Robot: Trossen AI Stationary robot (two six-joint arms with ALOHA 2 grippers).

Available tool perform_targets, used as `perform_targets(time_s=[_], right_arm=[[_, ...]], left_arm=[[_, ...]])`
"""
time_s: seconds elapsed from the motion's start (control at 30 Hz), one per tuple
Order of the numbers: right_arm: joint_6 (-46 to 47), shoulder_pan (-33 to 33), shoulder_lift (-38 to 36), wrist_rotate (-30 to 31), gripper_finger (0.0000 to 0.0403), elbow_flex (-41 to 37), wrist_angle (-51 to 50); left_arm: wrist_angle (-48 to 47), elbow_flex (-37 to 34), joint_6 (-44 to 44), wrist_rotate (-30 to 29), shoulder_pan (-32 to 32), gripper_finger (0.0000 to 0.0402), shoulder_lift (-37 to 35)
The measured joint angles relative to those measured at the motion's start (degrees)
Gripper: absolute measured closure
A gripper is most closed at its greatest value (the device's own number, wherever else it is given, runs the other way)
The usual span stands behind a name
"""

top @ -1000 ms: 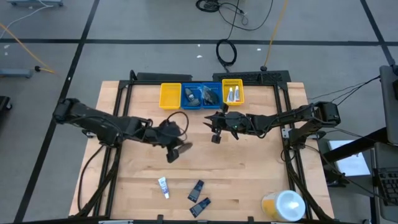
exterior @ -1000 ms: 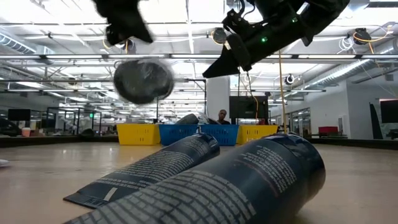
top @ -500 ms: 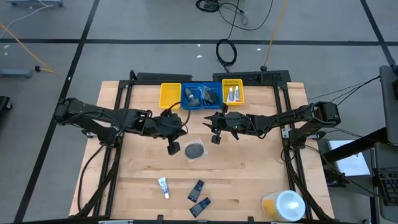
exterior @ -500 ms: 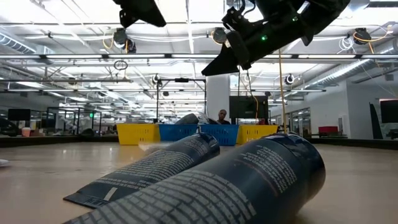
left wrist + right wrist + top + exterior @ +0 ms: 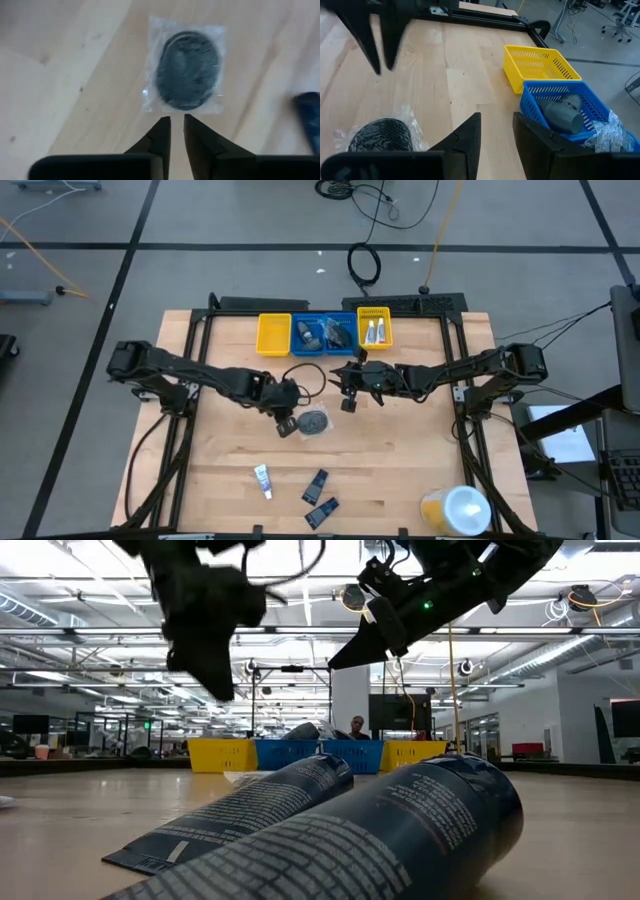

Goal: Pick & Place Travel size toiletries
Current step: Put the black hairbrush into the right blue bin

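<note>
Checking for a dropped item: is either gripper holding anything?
No. The left gripper is nearly shut above the bagged black round piece on the table; the right gripper is open and empty.

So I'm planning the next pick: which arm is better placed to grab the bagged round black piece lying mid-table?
The left. Its hand hovers right beside the bagged black piece, fingers nearly closed and pointing at it in the wrist view. The right hand sits farther back, toward the bins.
</note>
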Motion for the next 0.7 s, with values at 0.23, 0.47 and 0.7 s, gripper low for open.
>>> perform_targets(time_s=[0.23, 0.47, 0.7], right_arm=[[0.0, 0.7, 0.0, -0.1, 0.0298, 0.0, -0.6], [0.0, 0.7, 0.0, -2.6, 0.0298, 0.0, -0.8], [0.0, 0.7, 0.0, -2.6, 0.0298, 0.0, -1.1]], left_arm=[[4.1, -5.0, -1.5, 5.5, 3.0, 0.0308, 4.4], [5.2, -5.6, -1.0, 6.1, 5.3, 0.0261, 4.5], [6.5, -5.6, 0.2, 8.8, 7.3, 0.0221, 4.5]])
